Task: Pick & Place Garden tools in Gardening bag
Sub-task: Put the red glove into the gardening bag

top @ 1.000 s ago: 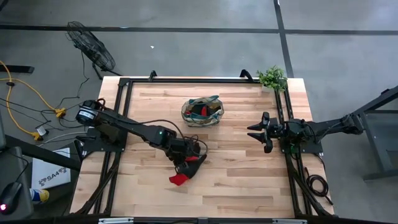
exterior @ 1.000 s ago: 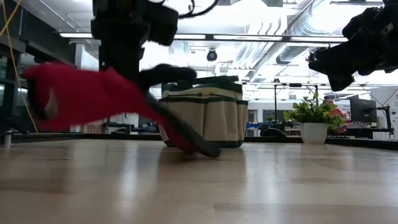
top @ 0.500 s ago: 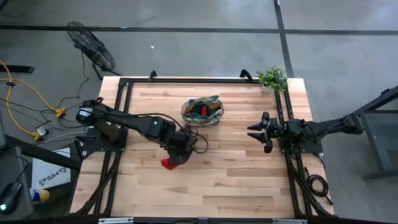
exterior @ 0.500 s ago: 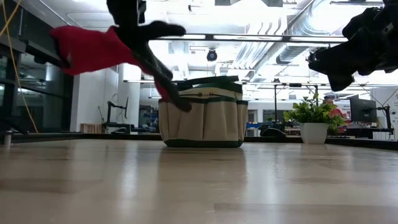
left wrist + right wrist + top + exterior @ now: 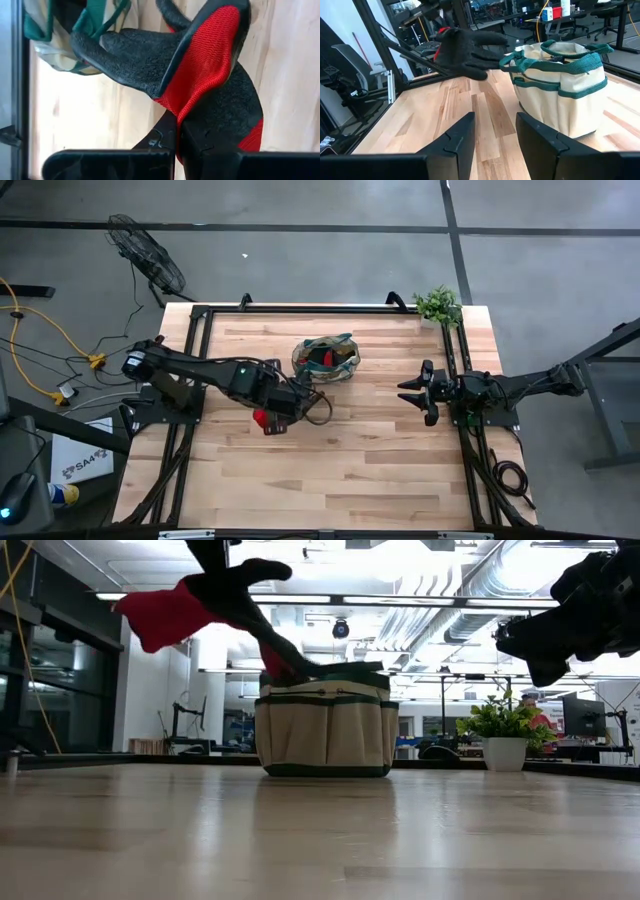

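Observation:
A red-and-black glove [image 5: 205, 65] hangs in the air beside the gardening bag [image 5: 325, 360], with my left gripper [image 5: 274, 418] shut on it. In the low view the glove's red cuff end [image 5: 160, 615] sticks out to one side, and its black fingers [image 5: 275, 645] droop toward the bag's rim. The olive-tan bag [image 5: 325, 725] stands upright on its base on the table, with red and dark things showing inside it. My right gripper [image 5: 420, 392] waits open at the table's right side, level, with nothing between its fingers [image 5: 465, 137]. My left gripper pinches the glove about its middle, where the red back folds into the black palm [image 5: 179, 119], between its two fingers. The fingers come steeply from above, pointing down. The glove is lifted clear of the table, its cuff and fingers hanging out to either side.
A green potted plant [image 5: 438, 305] stands at the far right corner. Dark metal rails [image 5: 195, 380] run along the table's left and right sides. Bare wood lies between the bag and the near edge.
My left gripper has risen and gone toward the far edge, nearer the bag, rolling its wrist as it went. The glove, whose black fingertips were on the table a second ago, is now lifted clear and has swung up with the gripper.

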You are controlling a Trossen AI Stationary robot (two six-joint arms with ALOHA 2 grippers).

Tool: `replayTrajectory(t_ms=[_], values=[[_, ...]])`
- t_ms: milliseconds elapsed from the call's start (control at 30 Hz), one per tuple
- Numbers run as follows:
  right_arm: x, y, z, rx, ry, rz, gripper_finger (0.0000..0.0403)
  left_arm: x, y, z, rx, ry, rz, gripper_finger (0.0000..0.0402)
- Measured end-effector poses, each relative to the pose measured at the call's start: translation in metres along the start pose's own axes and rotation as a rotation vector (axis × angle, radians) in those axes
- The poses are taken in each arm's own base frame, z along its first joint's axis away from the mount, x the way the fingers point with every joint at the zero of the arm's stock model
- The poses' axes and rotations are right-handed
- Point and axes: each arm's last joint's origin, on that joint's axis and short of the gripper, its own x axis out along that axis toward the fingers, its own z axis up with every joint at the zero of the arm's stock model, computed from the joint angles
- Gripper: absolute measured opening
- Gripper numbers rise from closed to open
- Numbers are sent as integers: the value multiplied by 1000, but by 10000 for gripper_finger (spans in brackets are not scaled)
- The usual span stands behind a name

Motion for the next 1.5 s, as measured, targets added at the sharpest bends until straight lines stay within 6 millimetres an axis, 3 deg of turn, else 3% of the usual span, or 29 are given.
replayTrajectory(t_ms=[167, 500, 1200, 1500], values=[[0, 0, 0, 0, 0, 0, 135, -10, 4, 1, -3, -5, 3, 0], [0, 0, 0, 0, 0, 0, 135, -33, 7, -2, -108, 68, -163, 0], [0, 0, 0, 0, 0, 0, 135, -36, 20, -3, 110, -5, 189, 0], [0, 0, 0, 0, -1, 0, 135, -26, 42, 4, 115, 29, 255, 0]])
